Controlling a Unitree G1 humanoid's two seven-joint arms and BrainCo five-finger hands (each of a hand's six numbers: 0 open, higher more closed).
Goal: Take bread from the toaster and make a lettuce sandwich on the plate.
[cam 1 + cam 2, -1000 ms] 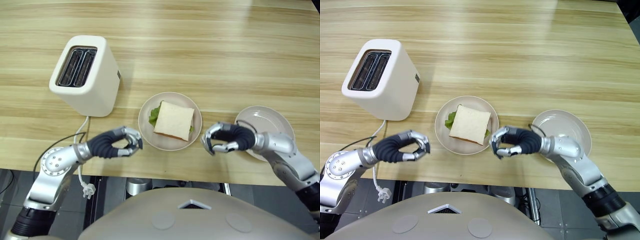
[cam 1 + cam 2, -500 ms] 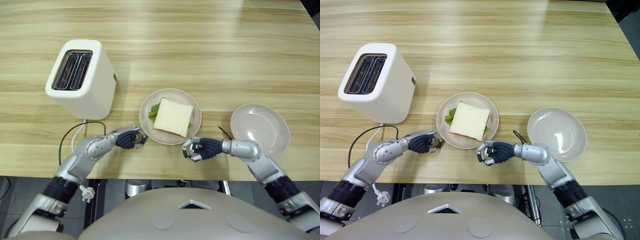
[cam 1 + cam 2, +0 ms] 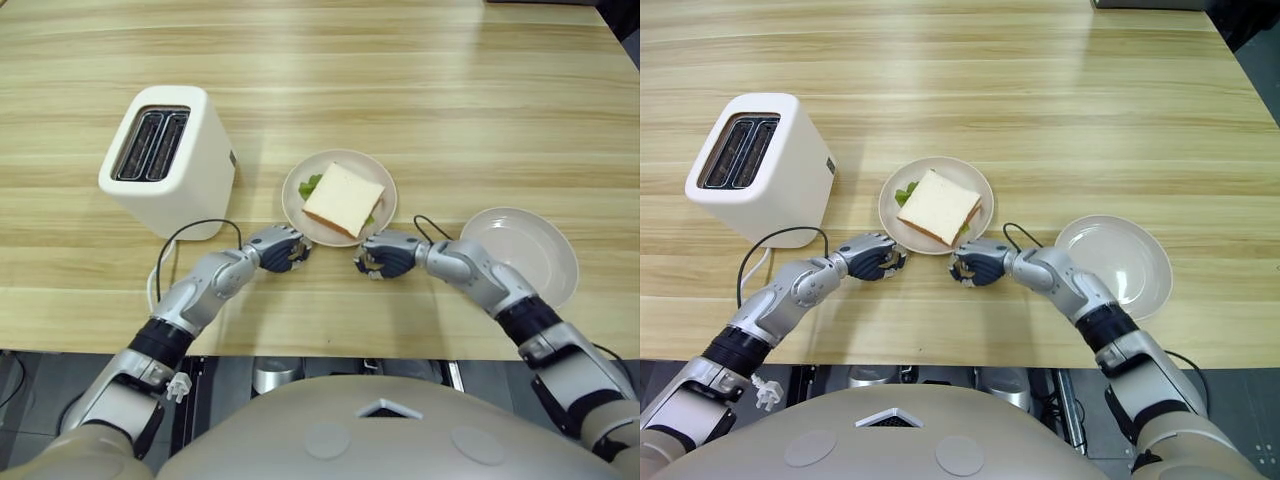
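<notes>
Currently I judge the task to be still under way. The sandwich lies on the plate near the front middle of the table. A white bread slice forms its top, and lettuce shows green at the upper left edge and at the lower right corner. I cannot confirm a bottom slice, because the top slice covers that area.

The toaster stands upright to the left of the plate, apart from it. Both slots look dark and empty, so as far as I can tell no bread is left to withdraw. Its power cord loops on the table and trails off the front edge.

My left hand sits just beside the plate's lower left rim with its fingers curled in, holding nothing. My right hand sits just beside the lower right rim, likewise curled and holding nothing. An empty plate lies to the right, next to the right forearm.

Remaining work, in my judgement, is to pick up the sandwich with both hands.
</notes>
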